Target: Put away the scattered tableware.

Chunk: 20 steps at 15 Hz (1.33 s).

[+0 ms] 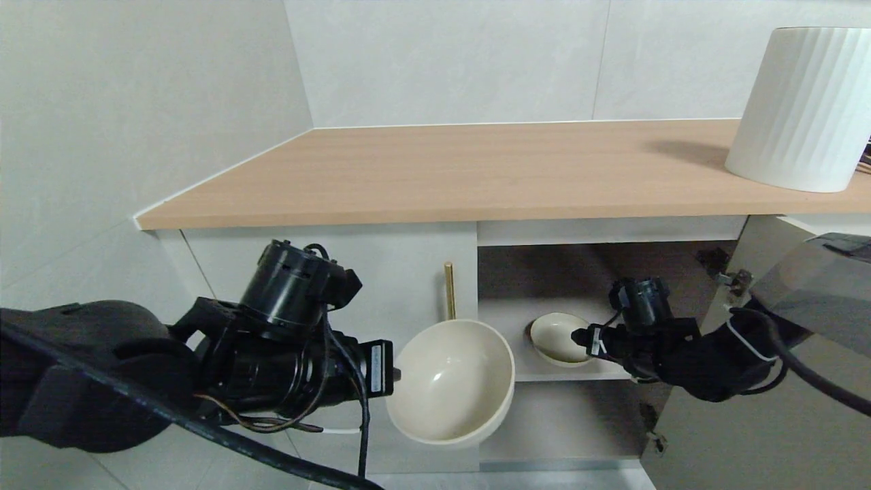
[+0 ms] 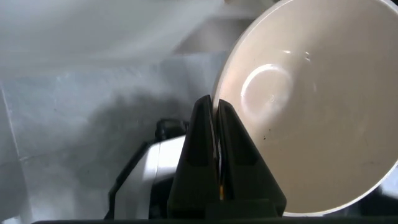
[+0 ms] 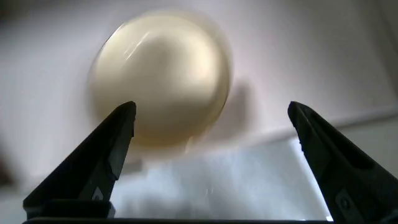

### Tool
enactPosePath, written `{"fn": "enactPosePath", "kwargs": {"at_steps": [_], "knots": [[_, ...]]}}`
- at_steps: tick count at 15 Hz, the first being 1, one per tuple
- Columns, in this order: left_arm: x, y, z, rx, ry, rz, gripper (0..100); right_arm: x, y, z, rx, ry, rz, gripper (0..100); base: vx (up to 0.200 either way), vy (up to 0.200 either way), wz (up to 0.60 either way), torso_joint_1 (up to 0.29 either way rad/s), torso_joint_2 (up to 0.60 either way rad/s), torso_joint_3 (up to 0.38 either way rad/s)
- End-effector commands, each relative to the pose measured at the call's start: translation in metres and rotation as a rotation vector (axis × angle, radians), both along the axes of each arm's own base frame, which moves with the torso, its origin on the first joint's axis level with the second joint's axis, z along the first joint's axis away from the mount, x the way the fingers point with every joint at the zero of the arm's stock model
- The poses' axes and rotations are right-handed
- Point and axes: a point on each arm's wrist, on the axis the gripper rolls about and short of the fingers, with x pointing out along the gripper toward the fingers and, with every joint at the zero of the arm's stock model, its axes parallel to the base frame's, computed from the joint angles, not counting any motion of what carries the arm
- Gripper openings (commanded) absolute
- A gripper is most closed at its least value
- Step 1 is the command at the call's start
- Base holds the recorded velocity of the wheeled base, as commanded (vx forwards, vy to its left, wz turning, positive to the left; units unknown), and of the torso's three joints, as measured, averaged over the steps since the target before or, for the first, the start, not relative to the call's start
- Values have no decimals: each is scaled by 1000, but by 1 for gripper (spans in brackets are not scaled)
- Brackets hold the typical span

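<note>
Left gripper [image 2: 216, 107] pinches the large cream ceramic bowl [image 2: 311, 106] by its rim for shelving; right gripper [image 3: 211, 112] gapes, seemingly clear of the small cream bowl [image 3: 161, 81].

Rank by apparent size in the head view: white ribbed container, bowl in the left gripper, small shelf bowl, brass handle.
1. White ribbed container
2. Held bowl, though nearer the camera
3. Small shelf bowl
4. Brass handle

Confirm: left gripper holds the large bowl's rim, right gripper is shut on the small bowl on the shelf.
No. The right gripper is open, fingers spread before the small bowl on the shelf, as the right wrist view shows. The left gripper does hold the large bowl by its rim.
</note>
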Motion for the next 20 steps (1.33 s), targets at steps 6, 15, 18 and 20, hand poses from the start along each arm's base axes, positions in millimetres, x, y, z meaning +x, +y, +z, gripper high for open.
{"fn": "enactPosePath", "kwargs": {"at_steps": [6,15,18,20], "knots": [[6,-41,-64,217,107,-31,0,-81,31,80,8,44,242,100,0,0,0,0,0,0],[1,-54,-59,261,42,-64,0,-128,85,66,-90,168,511,100,0,0,0,0,0,0],[-3,-57,-55,254,33,-77,0,-125,93,53,-106,193,517,100,0,0,0,0,0,0],[-3,-57,-55,254,32,-78,0,-122,96,49,-107,200,511,100,0,0,0,0,0,0]]}}
